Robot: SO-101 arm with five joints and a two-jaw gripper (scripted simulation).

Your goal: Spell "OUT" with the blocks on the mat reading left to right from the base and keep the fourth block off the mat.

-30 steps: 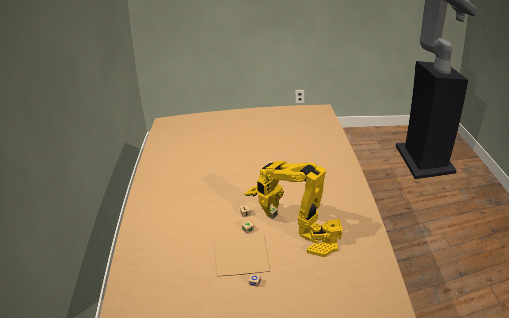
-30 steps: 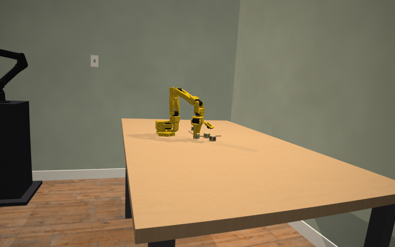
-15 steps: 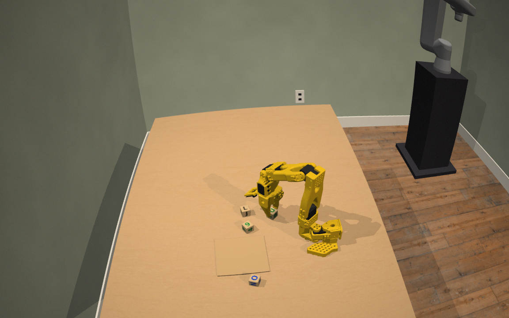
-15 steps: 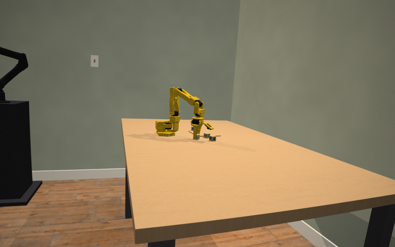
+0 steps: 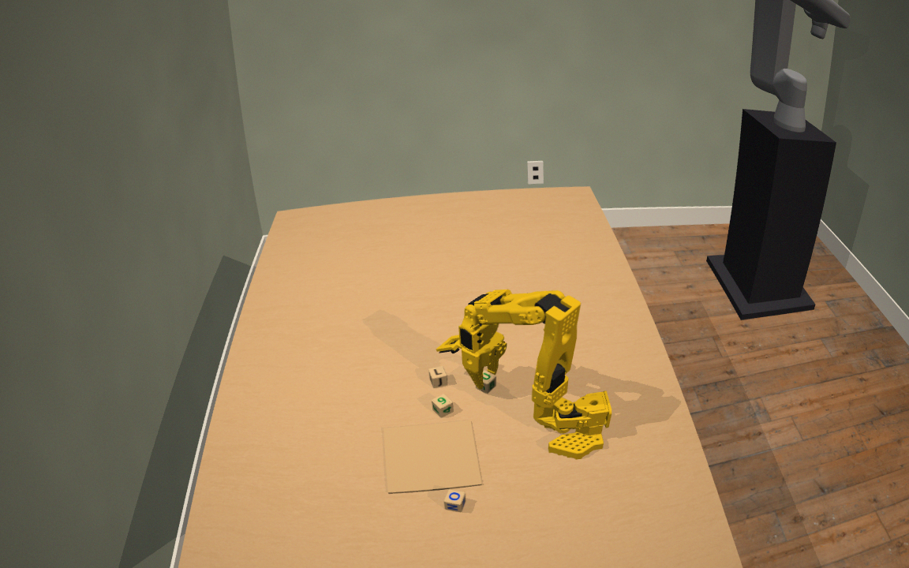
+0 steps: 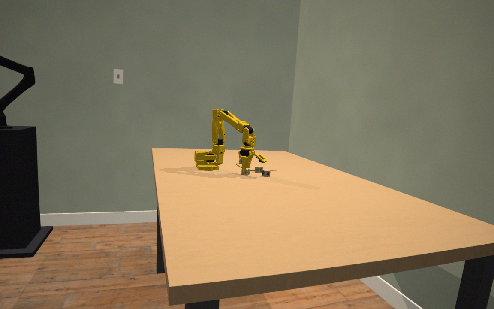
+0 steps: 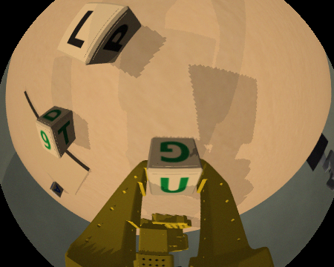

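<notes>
Gripper (image 7: 174, 185) pinches the U block (image 7: 175, 173) at frame centre, presumably to set it down on the desk, off the mat (image 5: 431, 457), lower centre.

The desk (image 5: 373, 268) shows a smooth, matt, pale wood top. The mat (image 5: 431, 456) near its front edge looks like flat, matt cardboard. The blocks, such as the L block (image 5: 437, 376), look like pale painted wood. The arm (image 5: 556, 338) looks like matt yellow plastic.
</notes>
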